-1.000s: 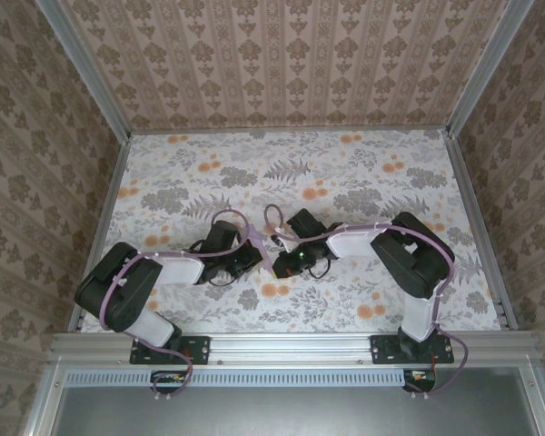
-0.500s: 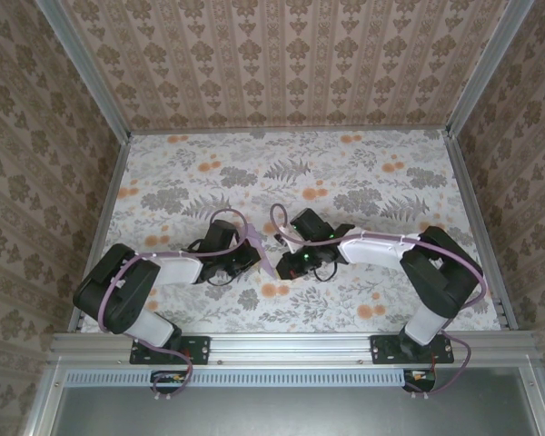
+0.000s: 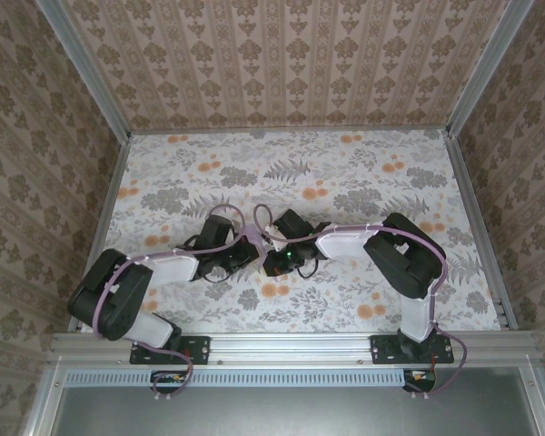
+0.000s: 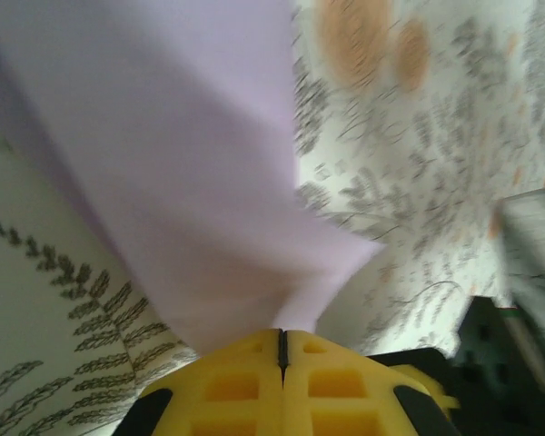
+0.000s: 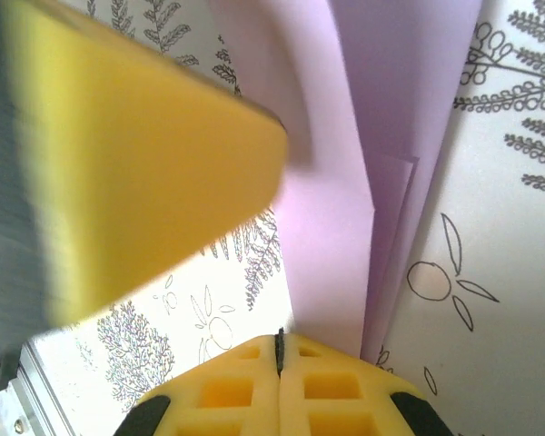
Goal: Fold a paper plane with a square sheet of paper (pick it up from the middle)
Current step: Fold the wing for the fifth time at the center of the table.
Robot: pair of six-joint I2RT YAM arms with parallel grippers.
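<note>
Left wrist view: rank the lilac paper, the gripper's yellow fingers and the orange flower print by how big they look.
1. lilac paper
2. yellow fingers, though being nearest the camera inflates them
3. orange flower print

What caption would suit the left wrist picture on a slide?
Left tool shut above a bent lilac sheet of paper lying on the floral tablecloth.

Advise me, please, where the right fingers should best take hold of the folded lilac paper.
Probably the layered fold edge of the lilac paper, clear of where the left gripper moves over it. Bring the right fingers in edge-on from the right, one either side: the sheet is thin, and its folded layers look stiffest.
</note>
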